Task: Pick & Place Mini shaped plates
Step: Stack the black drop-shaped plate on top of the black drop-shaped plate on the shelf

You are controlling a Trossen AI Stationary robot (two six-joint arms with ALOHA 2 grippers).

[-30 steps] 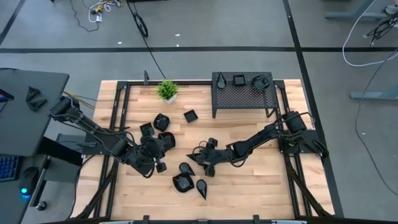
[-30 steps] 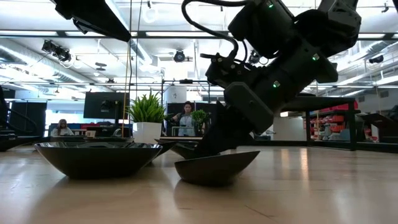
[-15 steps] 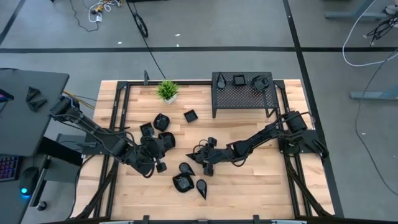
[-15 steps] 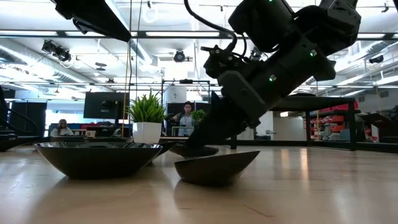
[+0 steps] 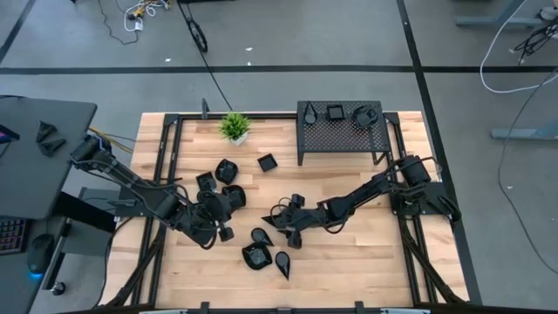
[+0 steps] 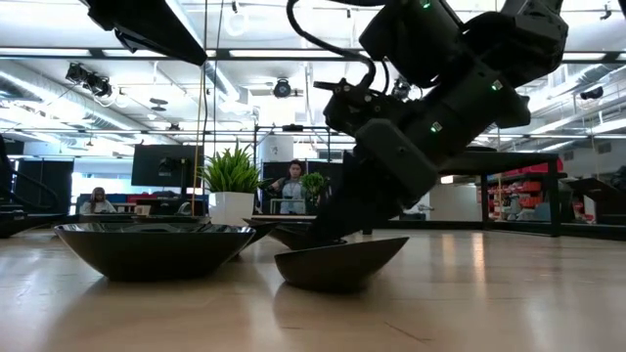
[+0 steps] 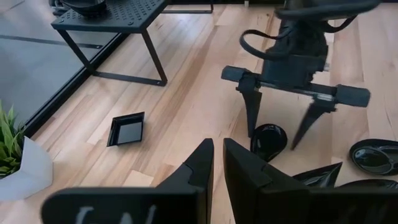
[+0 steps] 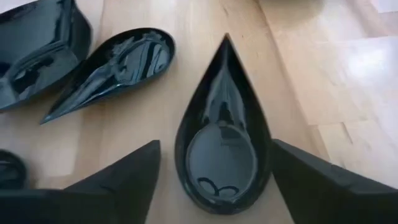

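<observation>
Several glossy black mini plates lie flat on the wooden table (image 5: 349, 253), and three more sit on the rack (image 5: 342, 122). My right gripper (image 8: 217, 186) is open and low. Its fingers stand on either side of the round end of a teardrop plate (image 8: 224, 137) without touching it. The left wrist view shows the same gripper (image 7: 283, 127) pointing down astride that plate (image 7: 268, 140). My left gripper (image 7: 216, 165) is shut, holds nothing, and hovers near the table's left middle (image 5: 222, 218). A square plate (image 7: 127, 129) lies ahead of it.
A small potted plant (image 5: 234, 127) stands at the far edge, left of the black perforated rack. Other plates (image 8: 112, 62) lie close beside the teardrop one. The two grippers are near each other at mid-table. Bare wood shows on the right half. People stand in the room beyond (image 6: 291, 186).
In the low view my right gripper has shifted slightly to one side and back over the teardrop plate, staying low and open. No plate has moved.
</observation>
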